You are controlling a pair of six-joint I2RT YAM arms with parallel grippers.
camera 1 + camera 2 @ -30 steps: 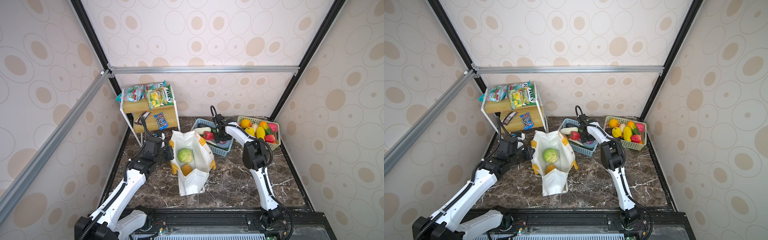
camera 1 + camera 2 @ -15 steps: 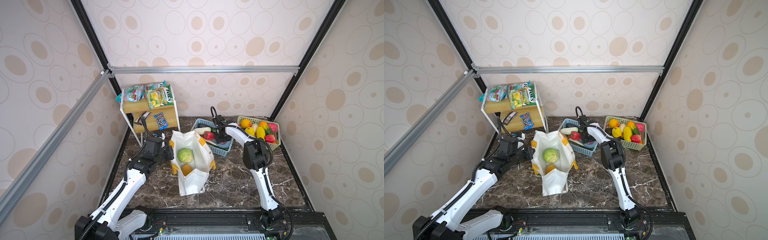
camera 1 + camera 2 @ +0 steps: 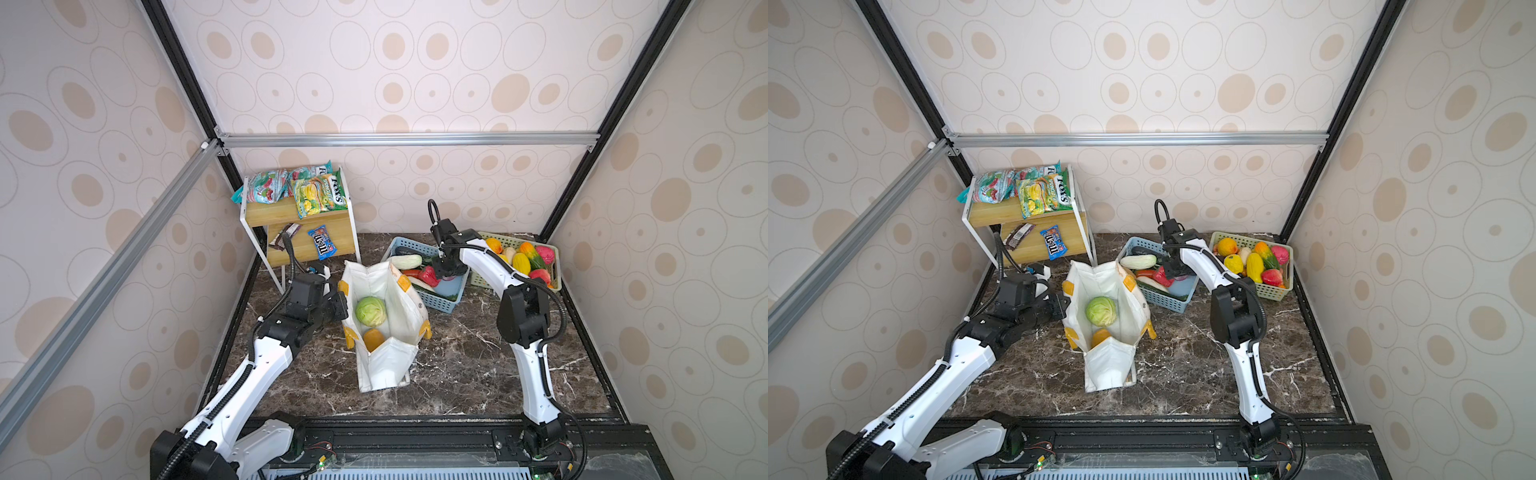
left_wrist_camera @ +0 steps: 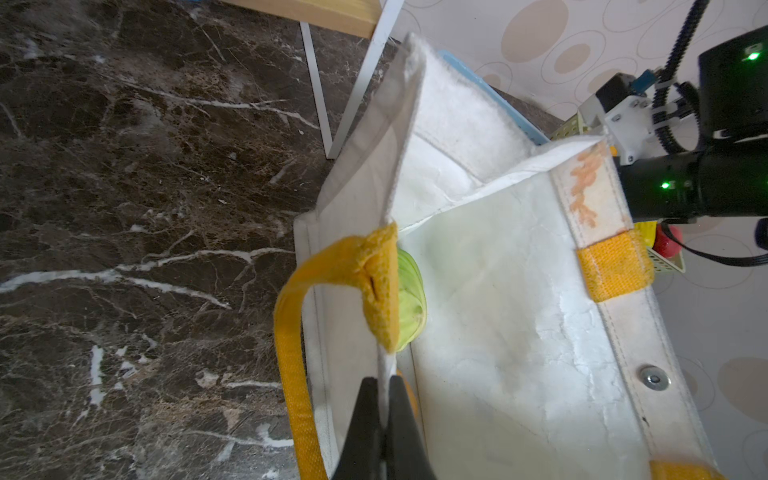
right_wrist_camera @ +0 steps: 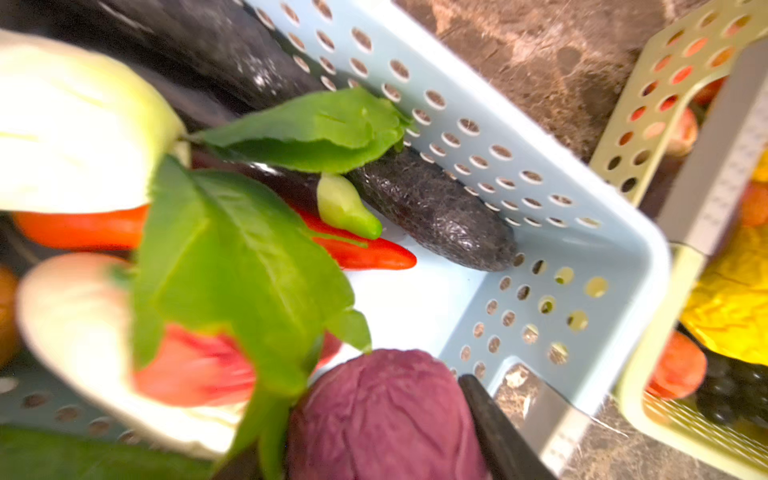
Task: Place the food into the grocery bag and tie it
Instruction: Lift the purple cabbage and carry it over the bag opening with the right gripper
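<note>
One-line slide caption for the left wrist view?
Left claw shut on the grocery bag rim beside a yellow handle; green cabbage inside.

Dotted walls (image 3: 415,62), marble top (image 3: 465,365) (w/ shelf (image 3: 270,214)).

2 near-equal high views over the whole table (image 3: 457,374); 2 close wrist views: grocery bag (image 4: 498,332), blue basket (image 5: 582,257).

White yellow-handled grocery bag (image 3: 386,365), upright, mouth open wide. Inside: green cabbage (image 3: 370,311) beside orange round fruit (image 3: 373,338). M&M's packet (image 3: 322,247) well apart, label up.
</note>
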